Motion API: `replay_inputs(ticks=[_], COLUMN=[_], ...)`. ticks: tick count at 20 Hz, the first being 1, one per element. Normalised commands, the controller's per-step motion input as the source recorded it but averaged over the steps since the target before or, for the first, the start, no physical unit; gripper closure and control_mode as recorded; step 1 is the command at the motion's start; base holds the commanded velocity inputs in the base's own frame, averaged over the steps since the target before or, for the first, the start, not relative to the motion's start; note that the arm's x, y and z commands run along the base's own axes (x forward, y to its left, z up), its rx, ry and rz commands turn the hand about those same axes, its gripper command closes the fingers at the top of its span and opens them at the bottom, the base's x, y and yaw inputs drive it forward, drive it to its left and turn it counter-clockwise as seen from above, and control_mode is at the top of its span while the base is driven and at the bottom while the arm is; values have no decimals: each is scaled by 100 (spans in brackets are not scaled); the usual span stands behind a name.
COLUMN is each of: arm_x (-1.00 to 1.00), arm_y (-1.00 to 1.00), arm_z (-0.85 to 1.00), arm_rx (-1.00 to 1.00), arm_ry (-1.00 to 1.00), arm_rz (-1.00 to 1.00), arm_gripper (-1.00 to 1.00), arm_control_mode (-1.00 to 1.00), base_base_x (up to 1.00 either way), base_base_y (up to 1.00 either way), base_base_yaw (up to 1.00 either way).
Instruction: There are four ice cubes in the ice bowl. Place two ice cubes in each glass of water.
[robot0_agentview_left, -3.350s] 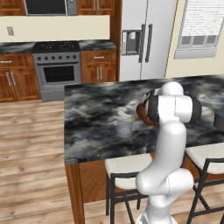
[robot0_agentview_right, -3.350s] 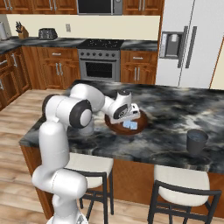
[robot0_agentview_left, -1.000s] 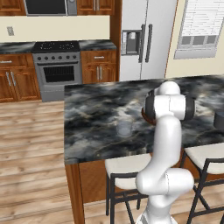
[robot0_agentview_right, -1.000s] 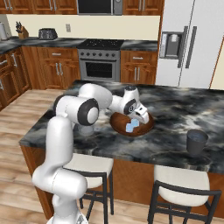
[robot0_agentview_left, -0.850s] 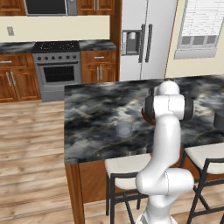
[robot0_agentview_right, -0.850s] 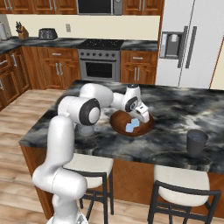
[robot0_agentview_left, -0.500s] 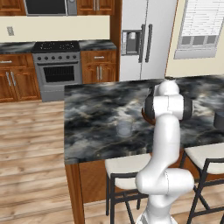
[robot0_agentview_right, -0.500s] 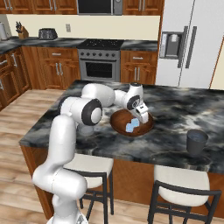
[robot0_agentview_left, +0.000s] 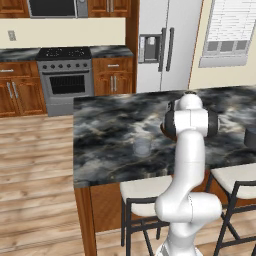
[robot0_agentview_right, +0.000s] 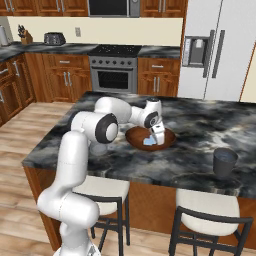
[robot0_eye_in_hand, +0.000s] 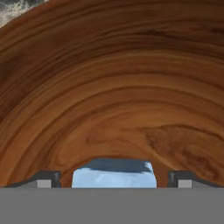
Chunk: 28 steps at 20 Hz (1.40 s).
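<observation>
Hand view: the two-finger gripper (robot0_eye_in_hand: 113, 179) sat low inside the wide reddish-brown wooden ice bowl (robot0_eye_in_hand: 109, 87), jaws spread wide, a pale blue-white ice cube (robot0_eye_in_hand: 113, 175) between the tips, not clamped. Right base view: bowl mid-counter on the dark marbled island counter (robot0_agentview_right: 200, 130), cubes in it. One short clear bluish-grey glass of water (robot0_agentview_right: 224, 162) stood well apart near the counter's right end; another tumbler (robot0_agentview_left: 142, 145) showed in the left base view. Judged: no ice delivered yet, all four placements left.
</observation>
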Motion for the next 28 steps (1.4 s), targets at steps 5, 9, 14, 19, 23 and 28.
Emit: replay_inputs(ticks=[5,9,14,19,23,28], arm_x=[0,-8,-15,-25,-45,-44], arm_y=[18,13,3,0,4,33], arm_z=[-22,-14,-16,13,48,47], arm_rx=[0,1,3,7,8,1], arm_ry=[1,0,0,-6,-6,-3], arm_rz=[-14,-14,-7,1,33,58], arm_gripper=[100,100,100,100,100,100], arm_control_mode=[-100,-100,-100,-100,-100,-100], base_base_x=[0,0,0,0,0,0], base_base_y=[0,0,0,0,0,0], base_base_yaw=[0,0,0,0,0,0])
